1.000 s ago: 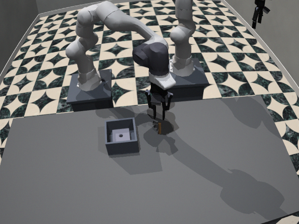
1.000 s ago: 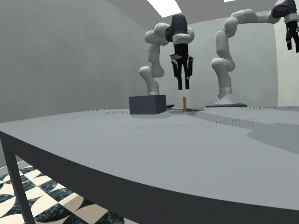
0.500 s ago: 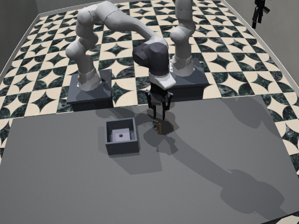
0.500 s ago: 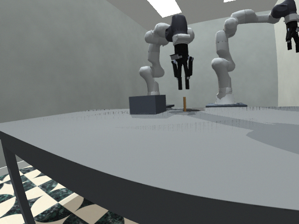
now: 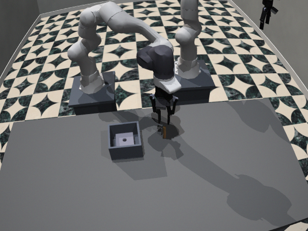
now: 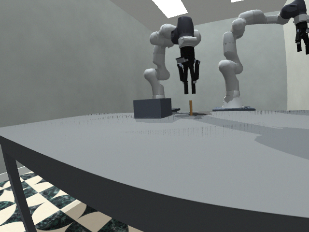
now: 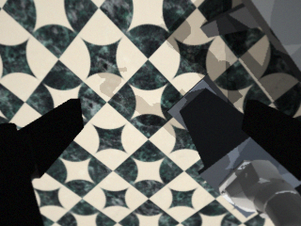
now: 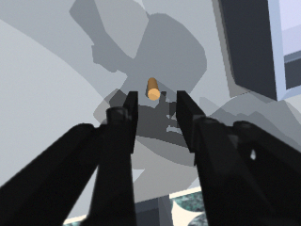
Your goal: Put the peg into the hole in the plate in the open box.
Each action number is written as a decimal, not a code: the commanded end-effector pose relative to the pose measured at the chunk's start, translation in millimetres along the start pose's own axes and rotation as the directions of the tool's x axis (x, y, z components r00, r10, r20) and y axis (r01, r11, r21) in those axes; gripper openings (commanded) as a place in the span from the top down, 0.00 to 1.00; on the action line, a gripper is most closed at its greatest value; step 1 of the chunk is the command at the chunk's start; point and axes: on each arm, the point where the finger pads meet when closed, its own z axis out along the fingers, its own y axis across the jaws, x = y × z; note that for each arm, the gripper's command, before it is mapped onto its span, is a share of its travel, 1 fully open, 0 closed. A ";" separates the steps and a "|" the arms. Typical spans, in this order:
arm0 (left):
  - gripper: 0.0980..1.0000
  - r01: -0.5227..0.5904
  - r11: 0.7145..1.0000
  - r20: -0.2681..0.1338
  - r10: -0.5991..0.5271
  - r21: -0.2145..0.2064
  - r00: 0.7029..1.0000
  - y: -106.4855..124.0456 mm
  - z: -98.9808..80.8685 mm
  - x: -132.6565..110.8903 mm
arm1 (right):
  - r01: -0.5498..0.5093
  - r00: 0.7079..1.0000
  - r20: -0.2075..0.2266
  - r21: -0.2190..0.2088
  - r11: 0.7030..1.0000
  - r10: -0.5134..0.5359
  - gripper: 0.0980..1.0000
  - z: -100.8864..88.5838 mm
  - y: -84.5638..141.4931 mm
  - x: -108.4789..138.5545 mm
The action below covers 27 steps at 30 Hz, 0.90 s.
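An orange peg (image 5: 164, 133) (image 6: 190, 108) (image 8: 152, 88) stands upright on the table, to the right of the box in the top view. The open dark box (image 5: 126, 146) (image 6: 147, 108) (image 8: 249, 47) holds a pale plate (image 5: 128, 135) with a round hole (image 5: 124, 139). My right gripper (image 5: 163, 123) (image 6: 189, 93) (image 8: 157, 104) points down a little above the peg. Its fingers are partly open with a gap between them and nothing in it. My left gripper (image 5: 264, 25) (image 6: 303, 51) (image 7: 163, 114) is wide open and empty, high up and far from the peg and box.
The grey table (image 5: 74, 186) (image 6: 174, 154) carries the box and peg. The box walls stand up around the plate. Two dark arm pedestals (image 5: 94, 97) (image 5: 196, 83) stand behind the table's back edge. Arm shadows fall around the peg.
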 end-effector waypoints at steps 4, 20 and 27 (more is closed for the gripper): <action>0.00 0.006 1.000 0.003 -0.006 0.002 1.000 -0.4 -0.6 -1.1 | 0.005 1.000 0.000 0.003 1.000 -0.005 0.75 23.0 -1.0 0.6; 0.00 0.006 1.000 0.003 -0.006 0.002 1.000 -0.4 -0.6 -1.1 | 0.005 1.000 0.000 0.003 1.000 -0.005 0.75 57.4 -1.6 0.9; 0.00 0.006 1.000 0.003 -0.006 0.002 1.000 -0.4 -0.6 -1.1 | 0.005 1.000 0.000 0.003 1.000 -0.005 0.75 57.5 -1.6 0.9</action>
